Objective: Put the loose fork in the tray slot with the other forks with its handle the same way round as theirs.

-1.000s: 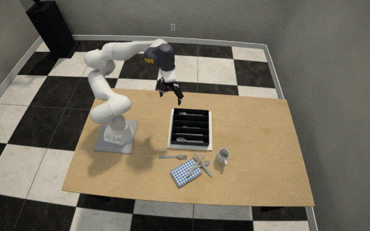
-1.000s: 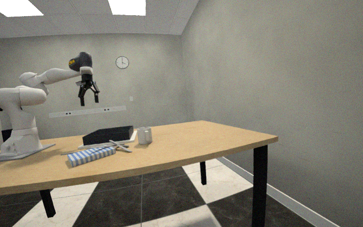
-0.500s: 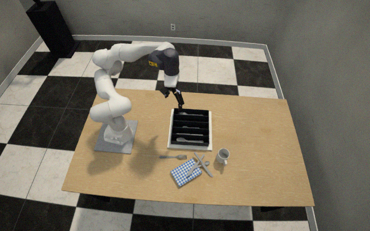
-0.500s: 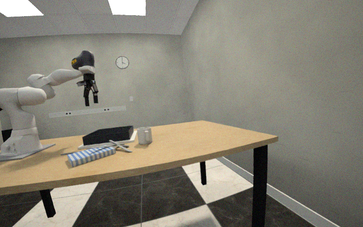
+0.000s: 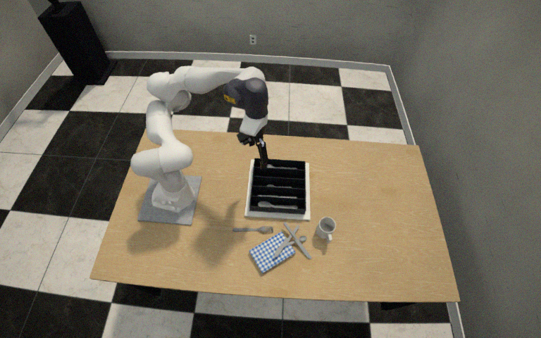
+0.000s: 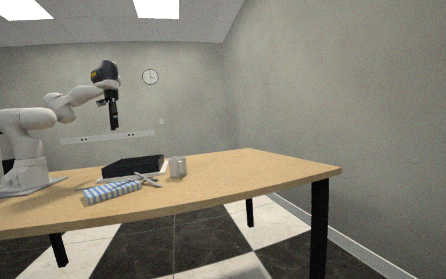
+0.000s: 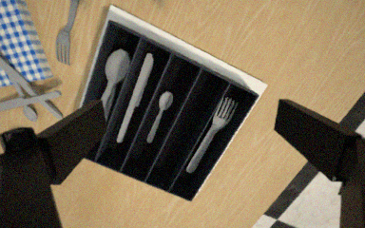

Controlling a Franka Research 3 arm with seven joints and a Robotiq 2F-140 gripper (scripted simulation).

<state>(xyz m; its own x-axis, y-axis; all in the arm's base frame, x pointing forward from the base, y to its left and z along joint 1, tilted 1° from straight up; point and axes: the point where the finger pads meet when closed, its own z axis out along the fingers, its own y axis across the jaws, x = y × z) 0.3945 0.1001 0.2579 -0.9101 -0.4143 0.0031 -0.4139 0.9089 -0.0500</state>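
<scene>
in the top view, the loose fork [image 5: 252,229] [image 7: 66,40] is lying on the counter [image 5: 358,255] [image 6: 230,177] [image 7: 304,43], just outside the tray [image 5: 251,199] [image 6: 131,165] [image 7: 190,52], its long axis running nearly parallel to the slots; the tool [image 5: 263,165] [image 6: 113,128] [image 7: 190,115], released and wide, is hanging across the tray from it.

Gripper [image 5: 263,165] [image 6: 113,128] [image 7: 190,115] now turned: in the exterior view its fingers line up one behind the other, where they showed apart before. In the top view its fingertips, earlier short of the tray [image 5: 304,191] [image 6: 135,165] [image 7: 179,54], now overlap its far-left corner; the arm's dark wrist [image 5: 253,95] [image 6: 105,72] sits farther right.
</scene>
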